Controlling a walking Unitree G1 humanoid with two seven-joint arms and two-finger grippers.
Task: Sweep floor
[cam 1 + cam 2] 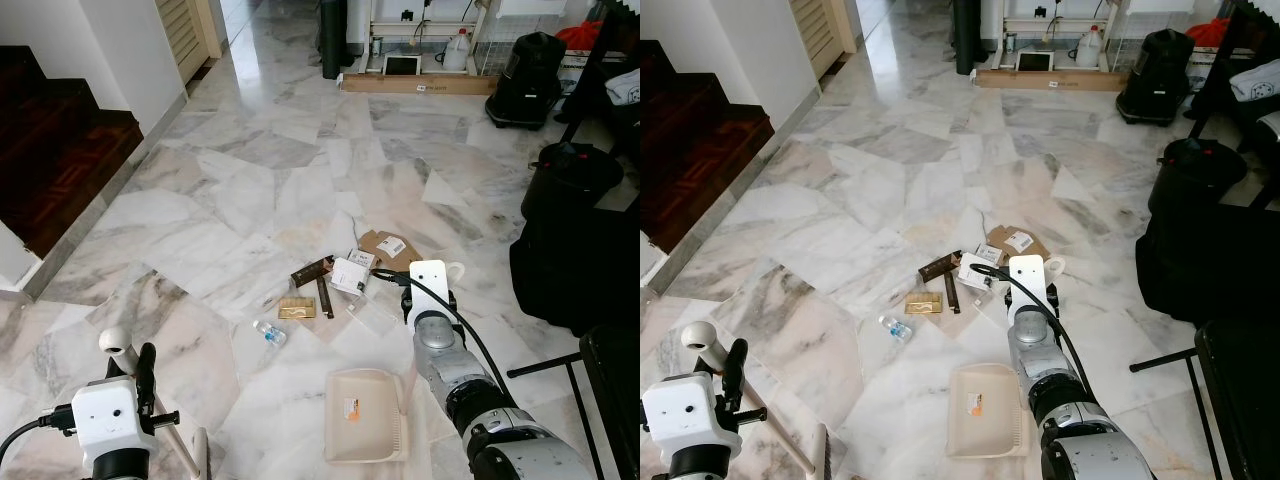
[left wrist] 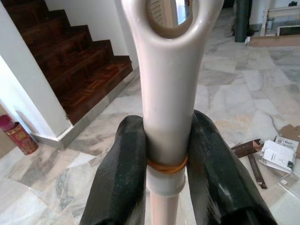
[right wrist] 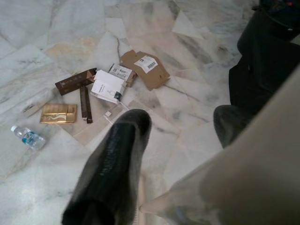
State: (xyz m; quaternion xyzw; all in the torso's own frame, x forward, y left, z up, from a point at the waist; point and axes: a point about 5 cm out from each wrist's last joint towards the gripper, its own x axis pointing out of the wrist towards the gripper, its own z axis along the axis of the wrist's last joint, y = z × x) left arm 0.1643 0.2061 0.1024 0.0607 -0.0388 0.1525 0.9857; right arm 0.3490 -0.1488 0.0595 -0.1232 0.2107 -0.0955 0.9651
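The left claw is clamped on the cream broom handle, just below its looped end, both black fingers pressed against the shaft. The left wrist view adds a red tin at the foot of the white wall, which the head views do not reach.

In the left eye view the right arm reaches forward over the marble floor, holding the cream dustpan low in front of the robot. The right wrist view shows one finger and the other well apart from it, with the pale dustpan handle between them; the grip itself is blurred.

Litter lies just ahead: a flattened cardboard box, a white packet, brown strips, a gold packet and a small water bottle.
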